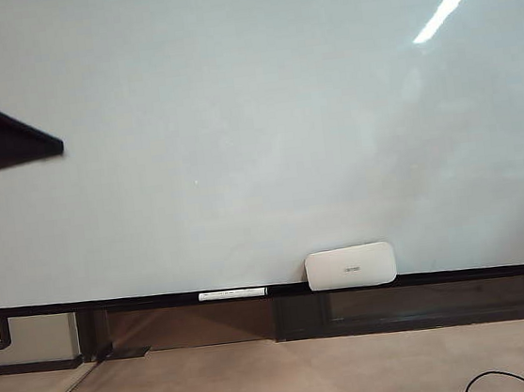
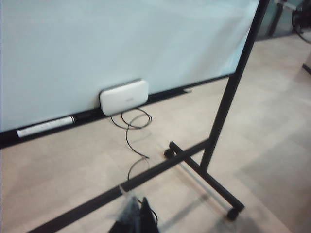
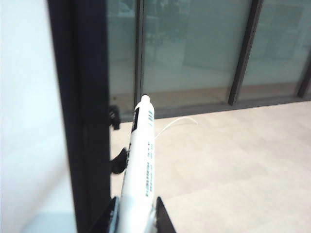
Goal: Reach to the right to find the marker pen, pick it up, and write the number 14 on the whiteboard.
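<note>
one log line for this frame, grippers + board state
right gripper: shut on marker pen, beside board frame | left gripper: unclear, off board | whiteboard: blank

Whiteboard face lies bare; eraser and stick pen occupy its rail.

Marker pen base hidden between fingers

Black bottom rail of the whiteboard, bearing a white eraser and slim white pen.
</note>
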Controlling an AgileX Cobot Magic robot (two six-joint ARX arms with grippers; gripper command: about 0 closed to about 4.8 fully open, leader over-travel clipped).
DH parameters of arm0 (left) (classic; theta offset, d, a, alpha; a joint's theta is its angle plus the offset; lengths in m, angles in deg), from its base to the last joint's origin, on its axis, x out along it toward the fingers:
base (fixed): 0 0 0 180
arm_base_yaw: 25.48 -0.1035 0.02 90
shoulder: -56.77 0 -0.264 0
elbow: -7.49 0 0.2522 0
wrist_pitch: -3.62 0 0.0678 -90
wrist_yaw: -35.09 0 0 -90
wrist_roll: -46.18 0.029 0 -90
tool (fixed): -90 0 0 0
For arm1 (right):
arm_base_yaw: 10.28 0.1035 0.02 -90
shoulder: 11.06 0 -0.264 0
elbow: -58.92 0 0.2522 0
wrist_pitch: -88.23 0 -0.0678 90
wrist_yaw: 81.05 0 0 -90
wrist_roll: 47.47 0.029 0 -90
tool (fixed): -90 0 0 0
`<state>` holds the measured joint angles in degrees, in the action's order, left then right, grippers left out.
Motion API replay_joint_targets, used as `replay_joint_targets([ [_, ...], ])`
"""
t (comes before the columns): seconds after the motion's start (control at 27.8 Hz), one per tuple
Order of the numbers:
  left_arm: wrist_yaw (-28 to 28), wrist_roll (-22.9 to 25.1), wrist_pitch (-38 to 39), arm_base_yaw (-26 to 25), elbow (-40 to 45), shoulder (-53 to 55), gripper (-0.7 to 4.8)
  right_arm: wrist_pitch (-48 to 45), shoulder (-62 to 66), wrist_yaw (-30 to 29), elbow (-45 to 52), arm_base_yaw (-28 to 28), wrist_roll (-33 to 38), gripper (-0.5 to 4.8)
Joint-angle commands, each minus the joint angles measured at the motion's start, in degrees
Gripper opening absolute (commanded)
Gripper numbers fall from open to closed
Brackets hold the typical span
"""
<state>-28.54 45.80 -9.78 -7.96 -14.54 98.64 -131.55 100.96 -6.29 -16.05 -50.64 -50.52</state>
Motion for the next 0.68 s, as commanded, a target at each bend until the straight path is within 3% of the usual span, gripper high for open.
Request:
replay_joint_targets([
  [0.04,-1.73,-2.12,3.30,0.00,-0.31,-4.00,-0.06,-1.11,-5.03,0.35,3.98,0.46,0.68,-0.02],
  [0.11,-3.17,-4.79,5.66,0.00,-0.31,-6.84,-0.06,-0.74,-8.09,0.48,7.08,0.98,2.08,-0.02],
  [0.36,-6.05,-6.01,11.32,0.00,-0.37,-19.08,-0.06,0.04,-19.41,3.50,18.12,7.93,3.65,-0.02],
  [0.68,-12.94,-0.87,21.29,-0.02,-0.37,-28.48,-0.06,2.40,-29.75,3.76,23.37,24.39,4.44,-0.02],
])
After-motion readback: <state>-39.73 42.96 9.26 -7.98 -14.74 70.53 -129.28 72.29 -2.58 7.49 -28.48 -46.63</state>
